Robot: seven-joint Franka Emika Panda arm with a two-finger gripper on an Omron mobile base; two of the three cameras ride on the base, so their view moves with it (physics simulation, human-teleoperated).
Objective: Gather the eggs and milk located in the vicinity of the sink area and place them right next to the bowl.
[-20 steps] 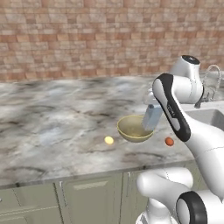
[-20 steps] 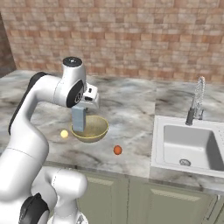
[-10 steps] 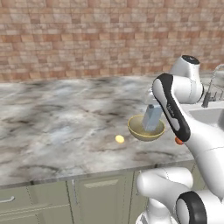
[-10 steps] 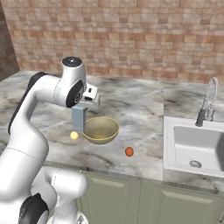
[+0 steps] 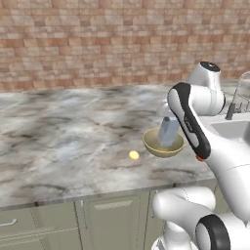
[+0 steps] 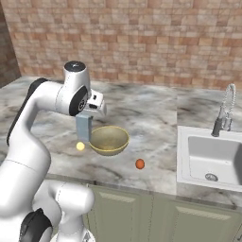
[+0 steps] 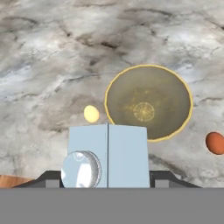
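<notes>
A grey marbled worktop [image 6: 156, 113] under a red brick wall [image 6: 142, 38] carries a round olive-tan bowl [image 7: 148, 101]. The fingers [image 7: 107, 177] grasp the pale blue-grey milk carton [image 7: 107, 155], upright, hanging just beside the bowl's rim, above bare worktop near a small yellow ball [image 7: 91, 113]

A: Is there any writing to read here, a label, a brand, a number?

B: None that I can make out. The milk carton [image 7: 107, 155] has plain pale blue faces and a round cap, with no print on them.

A: And the bowl [image 7: 148, 101]?

B: There is a faint round pattern at the bottom of it, but it may be only a swirl in the glaze; it reads as no letters or digits.

A: The brick wall [image 6: 142, 42], the marble counter [image 5: 63, 136], the cabinet doors [image 6: 123, 217]?

B: All bare of text. The sink [image 6: 210, 158] carries no mark either.
</notes>
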